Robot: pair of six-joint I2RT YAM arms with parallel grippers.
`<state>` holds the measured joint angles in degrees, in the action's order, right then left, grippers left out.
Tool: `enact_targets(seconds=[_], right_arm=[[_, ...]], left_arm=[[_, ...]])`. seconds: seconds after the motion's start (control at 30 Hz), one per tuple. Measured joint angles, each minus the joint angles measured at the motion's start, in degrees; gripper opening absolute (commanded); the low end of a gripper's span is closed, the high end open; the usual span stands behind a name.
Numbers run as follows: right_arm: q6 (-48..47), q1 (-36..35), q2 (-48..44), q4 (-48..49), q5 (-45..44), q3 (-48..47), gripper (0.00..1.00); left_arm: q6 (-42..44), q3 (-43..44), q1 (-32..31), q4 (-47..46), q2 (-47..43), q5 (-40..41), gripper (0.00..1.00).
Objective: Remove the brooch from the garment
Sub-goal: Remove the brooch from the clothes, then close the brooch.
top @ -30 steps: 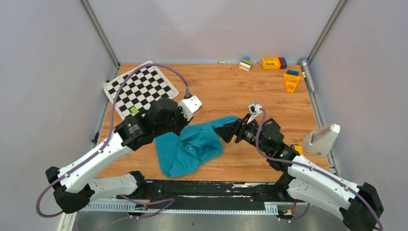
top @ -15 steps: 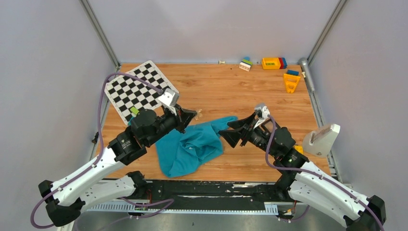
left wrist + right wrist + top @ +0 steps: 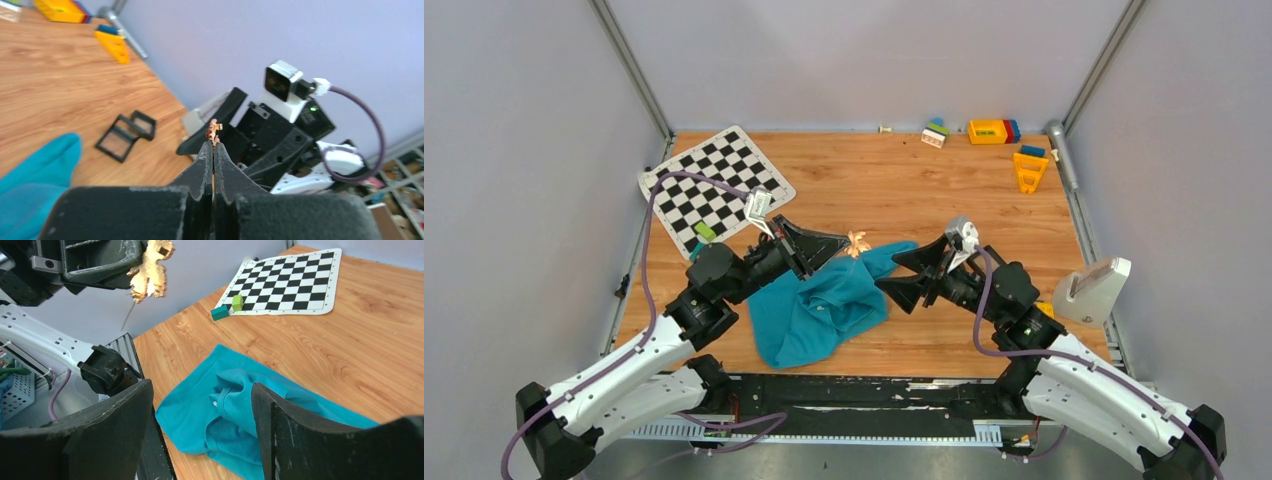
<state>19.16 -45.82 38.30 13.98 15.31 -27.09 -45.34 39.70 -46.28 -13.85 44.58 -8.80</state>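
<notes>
Since a second ago the left arm has drawn back from over the garment [image 3: 824, 305] and turned its wrist. The left gripper [image 3: 846, 243] now points toward the right arm with its fingers pinched tight on the brooch [image 3: 858, 243]. This small gold, flower-like piece is held in the air, clear of the fabric, near the garment's far edge; the right wrist view shows it glittering at the fingertips with a thin pin hanging below. The teal garment lies rumpled on the wooden table [image 3: 924, 190], between the two arms. The right gripper [image 3: 892, 270] hangs just off the cloth's right corner, jaws spread wide and holding nothing. A checkered mat [image 3: 714, 185] lies at the far left, with a green block [image 3: 237, 302] on its edge.
</notes>
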Motion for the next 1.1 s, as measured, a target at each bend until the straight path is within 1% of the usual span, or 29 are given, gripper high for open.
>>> enact_targets(seconds=[0.1,0.2,0.53,0.73,1.1], right_arm=[[-1.4,0.0,1.1,0.3,1.0,-1.1,0.73],[-2.4,0.0,3.4,0.4,1.7,-2.8,0.73],[-3.5,0.0,6.0,0.6,5.4,-5.8,0.72],[-3.3,0.0,6.4,1.6,6.7,-5.8,0.72],[-1.2,0.0,9.0,4.5,6.2,-5.8,0.72]], left_arm=[[-4.2,-3.9,0.0,-8.6,-0.2,-2.4,0.00],[-7.5,-7.1,0.0,-13.0,0.1,-3.4,0.00],[-14.6,-8.8,0.2,-18.2,1.0,-4.3,0.00],[-16.4,-9.6,0.2,-20.4,2.8,-4.5,0.00],[-18.1,-10.3,0.2,-23.6,5.4,-4.7,0.00]])
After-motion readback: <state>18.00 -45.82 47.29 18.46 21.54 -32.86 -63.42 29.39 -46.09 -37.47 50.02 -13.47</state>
